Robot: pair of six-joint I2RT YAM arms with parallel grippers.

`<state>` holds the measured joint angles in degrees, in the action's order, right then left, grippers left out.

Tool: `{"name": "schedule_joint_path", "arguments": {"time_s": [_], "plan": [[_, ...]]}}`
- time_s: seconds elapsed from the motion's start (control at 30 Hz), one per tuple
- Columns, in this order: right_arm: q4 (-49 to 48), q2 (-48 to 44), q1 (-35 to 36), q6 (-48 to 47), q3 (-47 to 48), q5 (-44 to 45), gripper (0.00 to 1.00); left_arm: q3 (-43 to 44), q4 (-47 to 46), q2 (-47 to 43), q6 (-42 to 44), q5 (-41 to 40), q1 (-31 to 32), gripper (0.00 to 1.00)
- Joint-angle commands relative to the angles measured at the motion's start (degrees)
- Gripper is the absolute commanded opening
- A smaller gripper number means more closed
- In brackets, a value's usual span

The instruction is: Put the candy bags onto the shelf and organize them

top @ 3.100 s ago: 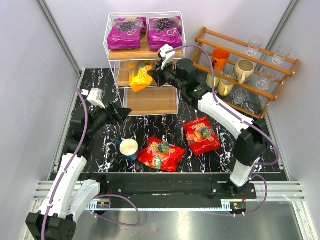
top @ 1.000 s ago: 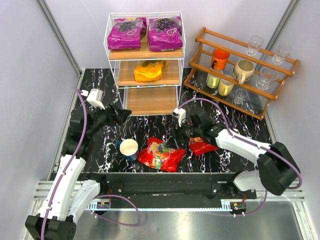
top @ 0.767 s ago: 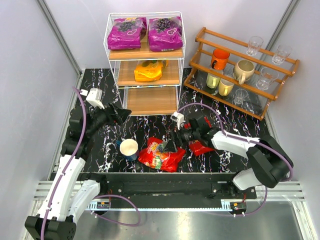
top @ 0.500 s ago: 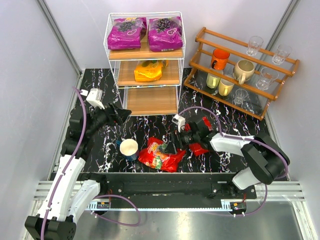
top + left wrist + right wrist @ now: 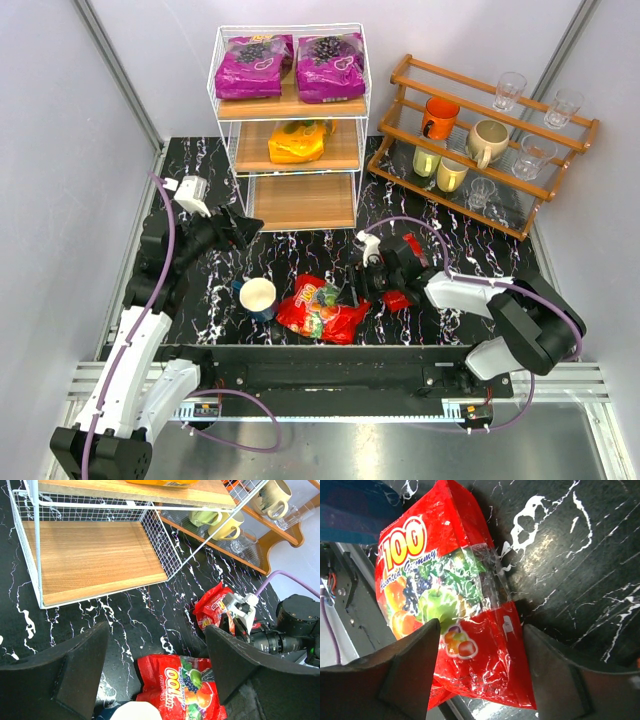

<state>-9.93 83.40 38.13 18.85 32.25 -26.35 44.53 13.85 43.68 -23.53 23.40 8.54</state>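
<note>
Two purple candy bags [image 5: 250, 65] [image 5: 330, 62] lie on the top tier of the white wire shelf [image 5: 288, 202], and an orange one [image 5: 296, 142] lies on the middle tier. A red bag [image 5: 322, 308] [image 5: 182, 685] lies flat near the table's front. My right gripper [image 5: 352, 295] [image 5: 481, 625] is low over that bag's right end. It is open, with a finger against each side edge. Another red bag [image 5: 397, 297] [image 5: 212, 605] lies partly under the right arm. My left gripper [image 5: 250, 228] [image 5: 156, 630] hovers open and empty, left of the shelf's front.
A white-and-blue cup [image 5: 258, 297] stands just left of the red bag. A brown stepped rack [image 5: 480, 170] with mugs and glasses fills the back right. The shelf's bottom board [image 5: 95, 555] is bare. The metal front rail runs close in front of the red bag.
The right arm left the orange bag on the middle tier and came down to the table. Over the last second it settled onto the red bag's end and its jaws narrowed. The left arm stayed still.
</note>
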Motion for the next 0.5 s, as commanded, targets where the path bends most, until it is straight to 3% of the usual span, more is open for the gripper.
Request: {"name": "schedule_joint_path", "arguments": {"time_s": [0.0,0.07,0.13,0.17,0.2,0.23,0.33,0.43,0.47], "plan": [[-3.5,-0.5,0.2,3.0,-1.4,-5.5,0.62,1.8,-2.6,-0.5,0.2,0.3,-0.1,0.8],[-4.6,-0.5,0.2,3.7,-1.8,-8.2,0.54,1.6,-2.8,-0.5,0.2,0.3,-0.1,0.8],[-5.4,-0.7,0.1,5.0,-2.1,-9.6,0.37,1.6,-2.8,-0.4,0.2,0.5,-0.1,0.8],[-5.5,-0.7,0.2,5.3,-2.0,-10.7,0.26,1.5,-2.8,-0.5,0.2,0.6,-0.1,0.8],[-5.6,-0.7,0.1,6.1,-1.8,-11.1,0.05,1.5,-2.9,-0.4,0.1,0.6,-0.1,0.8],[-5.4,-1.1,0.2,6.5,-1.7,-11.3,0.0,1.3,-3.0,-0.4,0.1,0.6,-0.1,0.8],[-3.8,-3.7,0.1,7.2,-0.9,-10.3,0.0,1.3,-3.2,-0.4,0.0,0.8,-0.1,0.8],[0.8,-9.5,0.1,7.5,0.7,-1.8,0.0,1.3,-2.9,-0.6,0.2,0.7,-0.1,0.8],[1.9,-11.1,0.1,7.8,1.1,5.1,0.0,1.3,-2.9,-0.8,0.2,0.6,-0.1,0.8]]}}
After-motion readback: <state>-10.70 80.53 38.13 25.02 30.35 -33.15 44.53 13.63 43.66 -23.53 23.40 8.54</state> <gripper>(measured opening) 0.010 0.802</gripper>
